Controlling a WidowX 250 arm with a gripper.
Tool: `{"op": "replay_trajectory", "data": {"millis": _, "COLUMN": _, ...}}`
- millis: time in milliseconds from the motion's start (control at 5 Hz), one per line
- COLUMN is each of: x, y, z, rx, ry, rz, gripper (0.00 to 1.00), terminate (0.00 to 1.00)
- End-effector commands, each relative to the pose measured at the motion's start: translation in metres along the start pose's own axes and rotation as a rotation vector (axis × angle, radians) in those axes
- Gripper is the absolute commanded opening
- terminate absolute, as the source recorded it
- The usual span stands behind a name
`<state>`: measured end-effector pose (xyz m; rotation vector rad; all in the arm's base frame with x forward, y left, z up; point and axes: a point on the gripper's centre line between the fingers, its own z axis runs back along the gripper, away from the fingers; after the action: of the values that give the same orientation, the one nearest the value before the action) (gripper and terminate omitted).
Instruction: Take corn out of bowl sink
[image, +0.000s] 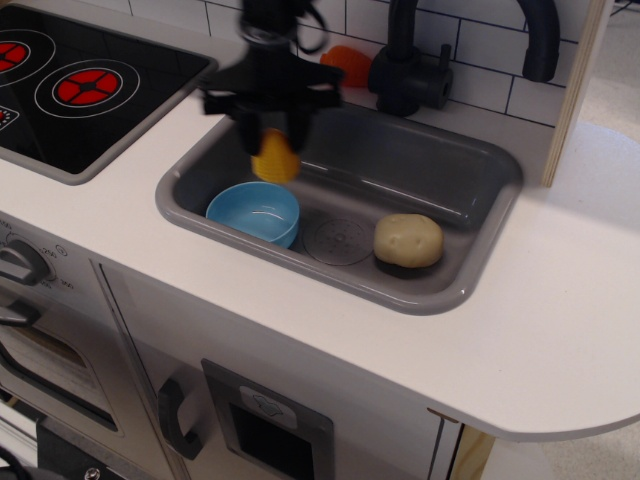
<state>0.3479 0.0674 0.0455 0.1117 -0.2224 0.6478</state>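
Note:
The yellow ribbed corn (275, 159) hangs in my black gripper (272, 135), which is shut on it and blurred by motion. It is held in the air above the grey sink (470, 290), a little behind and to the right of the light-blue bowl (254, 212). The bowl sits empty at the sink's front left, apart from the corn.
A beige potato (408, 240) lies at the sink's front right, beside the round drain imprint (337, 240). An orange toy (347, 66) and a black faucet (405, 60) stand behind the sink. A stove with red burners (88, 88) is at left.

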Motion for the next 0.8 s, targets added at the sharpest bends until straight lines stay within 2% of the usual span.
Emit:
{"op": "replay_trajectory", "data": {"millis": 0, "x": 0.014, "y": -0.045, "z": -0.008, "rx": -0.021, "ry": -0.048, "rz": 0.029, "gripper": 0.00, "terminate": 0.00}}
{"op": "replay_trajectory", "data": {"millis": 200, "x": 0.011, "y": -0.065, "z": -0.022, "rx": -0.010, "ry": -0.032, "rz": 0.018, "gripper": 0.00, "terminate": 0.00}}
{"op": "replay_trajectory", "data": {"millis": 400, "x": 0.009, "y": -0.076, "z": -0.024, "rx": -0.014, "ry": -0.022, "rz": 0.032, "gripper": 0.00, "terminate": 0.00}}
{"op": "replay_trajectory", "data": {"millis": 600, "x": 0.008, "y": -0.081, "z": -0.027, "rx": -0.010, "ry": 0.002, "rz": 0.010, "gripper": 1.00, "terminate": 0.00}}
